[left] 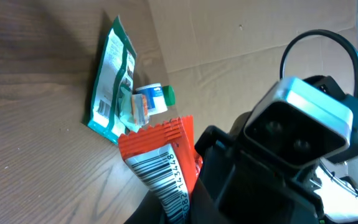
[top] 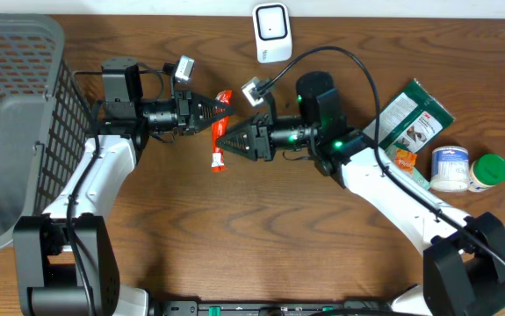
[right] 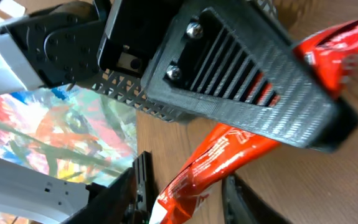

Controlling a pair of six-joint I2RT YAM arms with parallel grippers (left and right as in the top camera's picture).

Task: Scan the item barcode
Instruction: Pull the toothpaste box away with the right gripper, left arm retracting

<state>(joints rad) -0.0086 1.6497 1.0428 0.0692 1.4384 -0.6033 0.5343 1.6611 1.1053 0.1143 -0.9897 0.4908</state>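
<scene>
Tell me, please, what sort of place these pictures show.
Probably a mock shop checkout on a wooden lab table: a white barcode scanner at the far edge, a grey mesh basket on the left, and packaged goods, such as the red barcoded packet and a green pouch.

Mock shop checkout. A scanner (top: pixel 271 32) stands beyond the left gripper (top: pixel 225 109), a mesh basket (top: pixel 15 35) behind it; packaged groceries (top: pixel 414 114) lie behind the right gripper (top: pixel 220 140).

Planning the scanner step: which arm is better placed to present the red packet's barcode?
Probably left. The left claw is shut on the red packet, barcode visible at its wrist; the right claw only straddles its lower end, jaws apart.
</scene>
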